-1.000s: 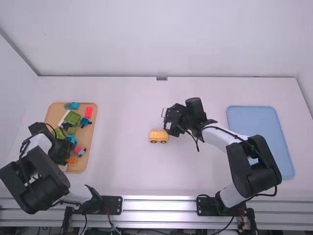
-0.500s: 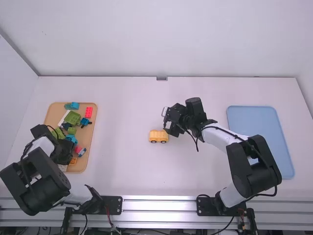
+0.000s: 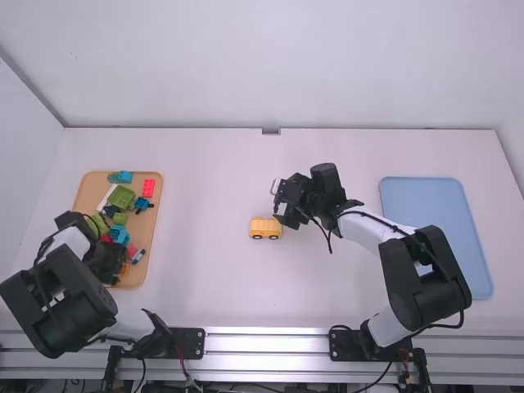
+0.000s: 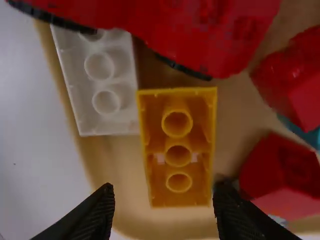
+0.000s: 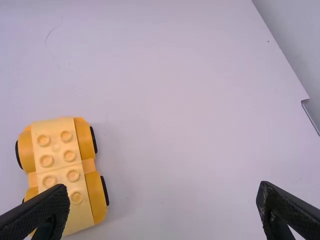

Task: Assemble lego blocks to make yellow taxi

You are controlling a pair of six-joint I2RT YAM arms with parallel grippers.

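Shifting slightly over the tray (image 3: 146,225), the left pincer (image 3: 106,260) is standing open, seemingly above an upturned yellow block (image 4: 177,140); the right pincer (image 3: 276,202) is gaping near the yellow car (image 3: 265,226) on the desk (image 3: 205,278).

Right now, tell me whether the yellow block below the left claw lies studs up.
No, the yellow block shows its hollow underside and tubes.

Open path btwn tray (image 3: 88,190) & car (image 3: 266,223) (blocks (image 3: 149,187) crowd tray).
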